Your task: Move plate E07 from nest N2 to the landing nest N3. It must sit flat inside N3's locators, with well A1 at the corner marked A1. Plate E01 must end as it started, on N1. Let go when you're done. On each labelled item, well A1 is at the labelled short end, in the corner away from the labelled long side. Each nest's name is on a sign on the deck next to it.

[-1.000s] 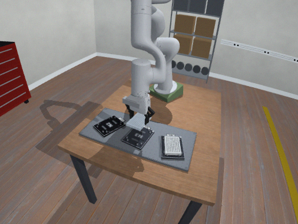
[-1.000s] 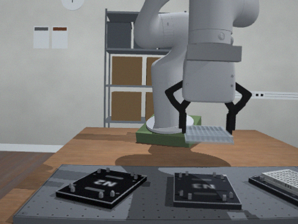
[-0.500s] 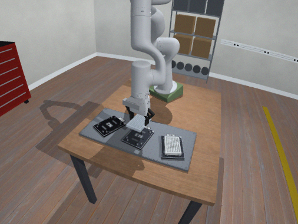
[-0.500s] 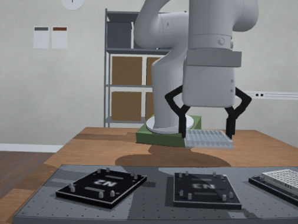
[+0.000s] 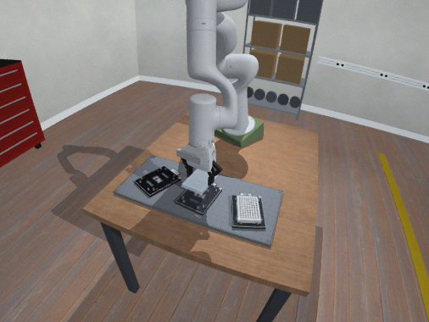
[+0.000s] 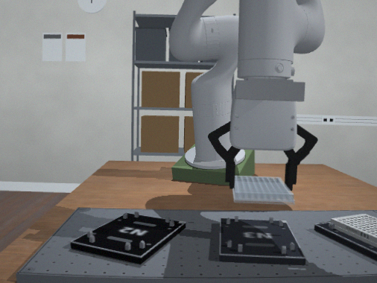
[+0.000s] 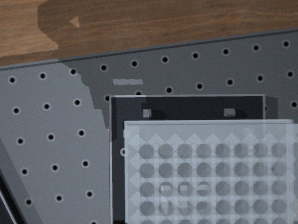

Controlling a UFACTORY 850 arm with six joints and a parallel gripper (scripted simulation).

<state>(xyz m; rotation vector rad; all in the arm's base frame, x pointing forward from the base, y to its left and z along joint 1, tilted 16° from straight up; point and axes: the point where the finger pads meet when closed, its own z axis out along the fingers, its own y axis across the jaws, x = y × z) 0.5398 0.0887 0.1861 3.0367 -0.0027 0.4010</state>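
My gripper (image 6: pixel 261 182) is shut on plate E07 (image 6: pixel 262 190), a clear well plate, and holds it level in the air above nest N3 (image 6: pixel 259 240). In the top view the plate (image 5: pixel 196 181) hangs over the middle black nest (image 5: pixel 198 197). The wrist view shows the plate (image 7: pixel 210 172) covering most of N3 (image 7: pixel 187 107). Nest N2 (image 6: pixel 130 237) at the left is empty, its locator pins bare. Plate E01 (image 5: pixel 248 208) sits on nest N1 (image 5: pixel 248 213) at the right. I cannot read the plate's label.
The nests stand on a grey perforated deck (image 5: pixel 199 197) on a wooden table. The arm's green base (image 5: pixel 239 132) is behind the deck. A shelf with boxes (image 5: pixel 280 51) stands at the back wall; a red cabinet (image 5: pixel 17 110) is far left.
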